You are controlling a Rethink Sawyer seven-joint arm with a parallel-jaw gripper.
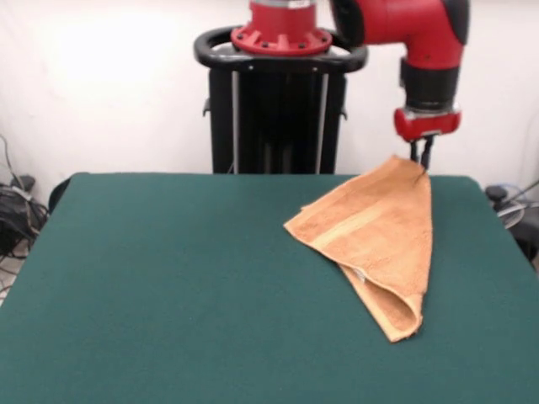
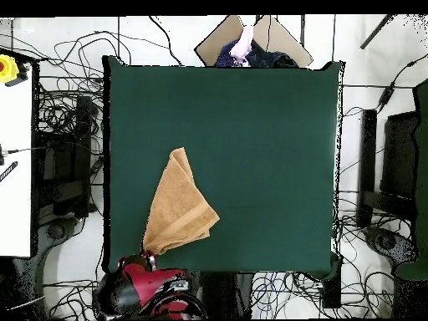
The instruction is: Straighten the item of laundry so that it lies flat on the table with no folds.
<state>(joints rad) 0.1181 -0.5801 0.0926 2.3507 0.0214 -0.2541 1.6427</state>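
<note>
The orange-tan towel (image 1: 377,236) lies folded into a long triangle on the green table (image 1: 168,295). Its far corner is lifted off the cloth and pinched by my gripper (image 1: 420,162), which hangs from the red arm at the table's far right in the front view. A border band crosses the towel and a small white label shows at its near edge. In the overhead view the towel (image 2: 177,207) sits near the table's (image 2: 267,150) lower left, its bottom tip at my gripper (image 2: 149,253).
The black pedestal (image 1: 278,109) stands behind the table's far edge. A cardboard box with cloths shows at the top edge of the overhead view. Cables and stands (image 2: 63,150) surround the table on the floor.
</note>
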